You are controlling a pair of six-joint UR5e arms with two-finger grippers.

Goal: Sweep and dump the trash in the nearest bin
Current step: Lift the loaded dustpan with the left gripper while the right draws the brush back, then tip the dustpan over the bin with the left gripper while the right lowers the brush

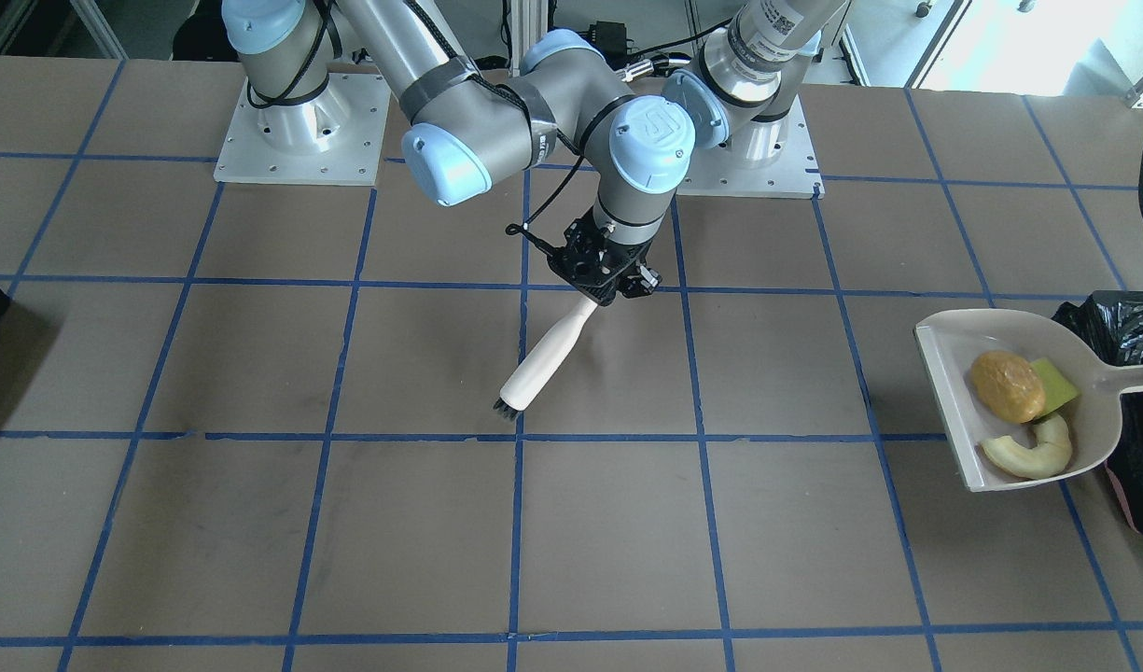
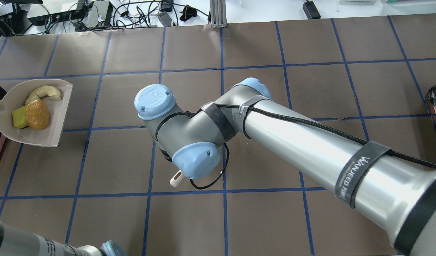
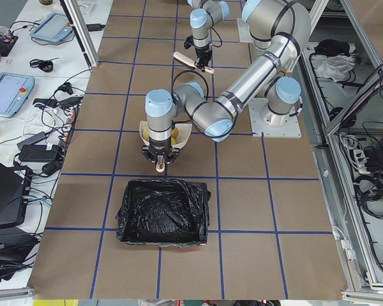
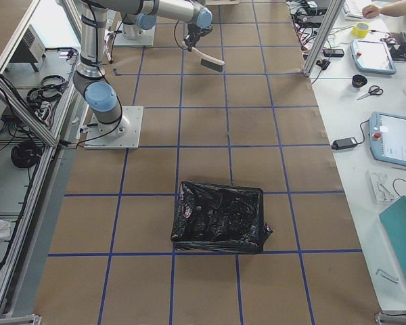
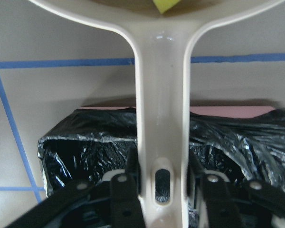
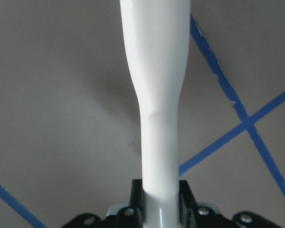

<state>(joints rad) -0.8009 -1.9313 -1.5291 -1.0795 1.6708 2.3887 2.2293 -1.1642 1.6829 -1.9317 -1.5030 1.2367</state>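
Closest in: dustpan handle (image 5: 161, 109), filling the left wrist view, pinched near its end by the left gripper (image 5: 161, 183), which presses in on both sides of it. Ahead of that gripper the cream dustpan (image 1: 949, 373) is held about level, presumably so nothing rolls out; cannot tell whether it touches the table (image 1: 347, 523). All the trash is in the pan: brown potato-like lump (image 1: 1007, 385), yellow-green wedge (image 1: 1058, 385) on its handle side, pale crescent (image 1: 1028, 455) beside them. Black-lined bin (image 3: 163, 213) lies directly below the gripper and handle; the pan itself is outside the bin's rim. Judgement: sweeping done, dump pending. Pan must come back over the opening, then tip. Room above the bin looks open. Well apart at mid-table the right gripper (image 1: 601, 278) is clamped on the brush (image 1: 543, 359), tilted bristles-down, out of the way. Beyond it, far off, a second bin (image 4: 220, 217)
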